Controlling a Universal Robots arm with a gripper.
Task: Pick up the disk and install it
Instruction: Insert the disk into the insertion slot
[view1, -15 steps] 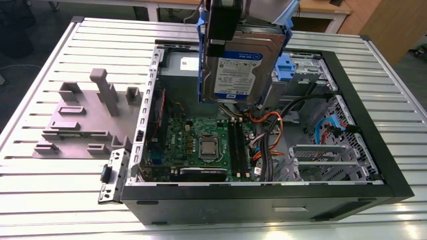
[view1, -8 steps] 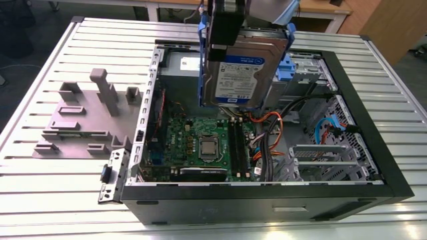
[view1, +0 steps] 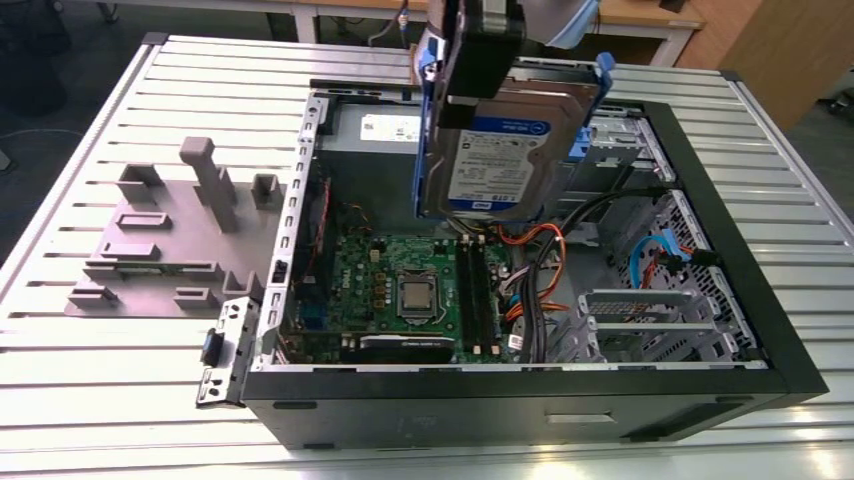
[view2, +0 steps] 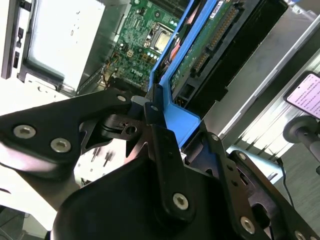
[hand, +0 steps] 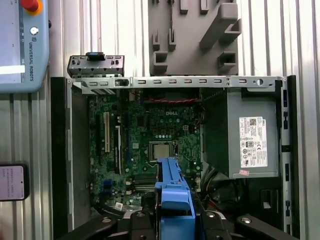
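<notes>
The disk (view1: 497, 150) was held upright in the gripper (view1: 475, 80), upper centre, above the open case (view1: 767, 340); the cables (view1: 541, 240) beneath could be snagged if it were lowered crooked

Your disk (view1: 501, 150) has a silvery metal body, a smooth paper label and a glossy blue plastic frame. The hand (view2: 159, 112) looks matt black, with bright steel screws. Your desk (view1: 107, 380) is ribbed, shiny metal. The computer case (view1: 534, 410) shows bare grey sheet metal inside a matt black shell; the rack (view1: 174, 240) is matt grey plastic.
</notes>
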